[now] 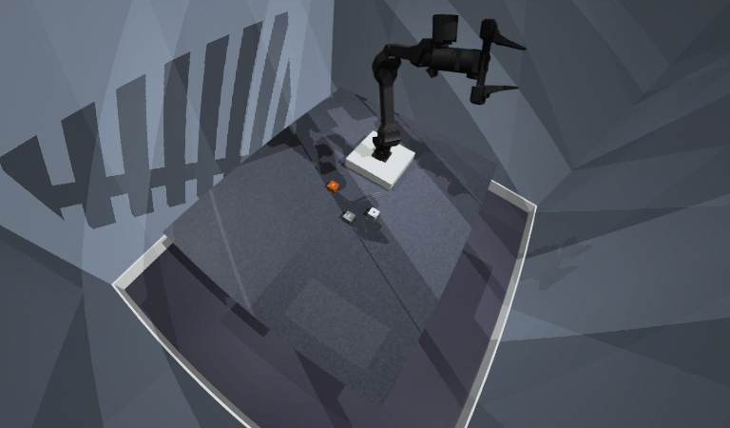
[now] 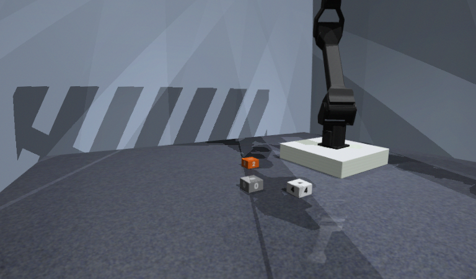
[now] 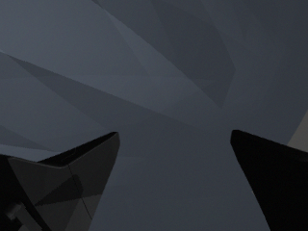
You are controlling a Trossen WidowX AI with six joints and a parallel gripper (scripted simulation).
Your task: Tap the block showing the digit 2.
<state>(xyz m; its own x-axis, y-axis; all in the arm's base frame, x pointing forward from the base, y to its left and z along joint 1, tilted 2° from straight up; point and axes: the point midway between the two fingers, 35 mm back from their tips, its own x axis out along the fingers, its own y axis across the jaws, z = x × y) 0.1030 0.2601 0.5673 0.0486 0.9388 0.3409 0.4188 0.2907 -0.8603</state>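
The orange block (image 1: 333, 185) (image 2: 250, 162) shows a 2 and sits on the table near the left corner of the white base. A grey block (image 1: 349, 217) (image 2: 251, 184) shows a 0. A white block (image 1: 374, 213) (image 2: 299, 188) shows a 4 and sits to the right of the grey one, with a gap between them. My gripper (image 1: 521, 68) (image 3: 175, 137) is open and empty, raised high above the table and pointing sideways to the right in the top view, far from all the blocks. It is out of the frame in the exterior view.
The arm stands on a white square base (image 1: 387, 178) (image 2: 315, 162) behind the blocks. A raised pale border (image 1: 506, 296) runs around the front and sides of the area. The wrist view shows only blue-grey wall surfaces beyond the fingers.
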